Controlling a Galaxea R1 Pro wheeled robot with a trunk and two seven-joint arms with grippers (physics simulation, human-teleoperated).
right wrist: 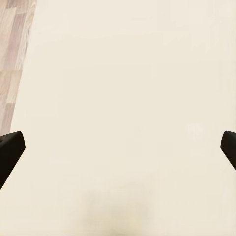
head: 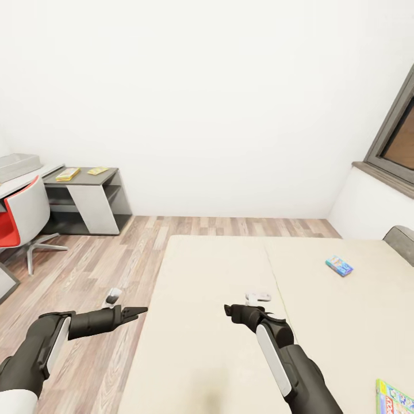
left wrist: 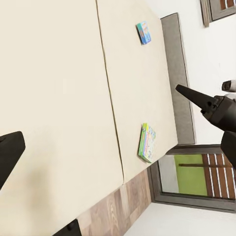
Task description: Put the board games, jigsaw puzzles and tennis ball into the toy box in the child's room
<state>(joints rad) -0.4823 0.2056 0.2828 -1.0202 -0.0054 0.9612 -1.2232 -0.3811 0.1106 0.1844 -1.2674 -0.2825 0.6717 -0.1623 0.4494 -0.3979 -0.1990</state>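
Bed (head: 230, 322) fills the near centre & right of head view, w/ floor (head: 92, 270) along its left side. One board game (head: 339, 265) lies on the far right part of the mattress, near the headboard (head: 401, 241); a 2nd board game (head: 394, 398) lies at the near right corner. Table (head: 86, 172) stands far left against the wall, w/ two flat boxes (head: 68, 173) on top. Chair (head: 23, 221) in front of it, toy box (head: 17, 165) behind chair. Window (head: 399, 135) at right.
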